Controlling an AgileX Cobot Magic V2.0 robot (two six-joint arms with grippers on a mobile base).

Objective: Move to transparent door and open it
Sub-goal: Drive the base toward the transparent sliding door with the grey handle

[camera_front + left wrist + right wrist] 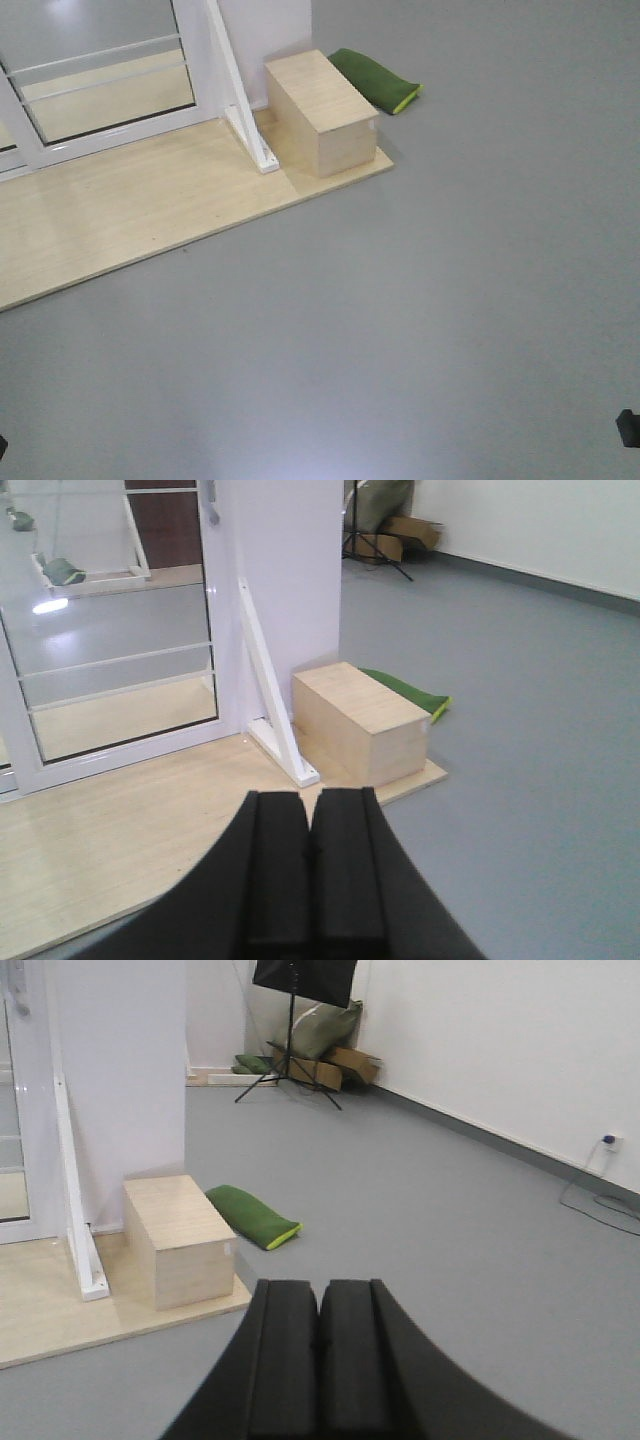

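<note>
The glass door (100, 85) sits in the upper left of the front view. Its white frame stands on a pale wooden platform (130, 215), and thin white bars cross the glass. In the left wrist view it fills the left side, with a grey handle (211, 505) just showing on the upright at the top edge. A white slanted brace (272, 705) leans against the white panel to the right of the door. A wooden box (360, 725) stands just beside the brace on the platform's right end. A green cushion (378, 80) lies on the grey floor (420, 330) behind the box — whether it touches the box I cannot tell. The left gripper (311, 810) is at the bottom centre of its view, clenched on nothing with its fingers pressed together, well apart from the door. The right gripper (320, 1295) is likewise clamped together and empty — low in its frame over the floor, with the box up and to its left.
</note>
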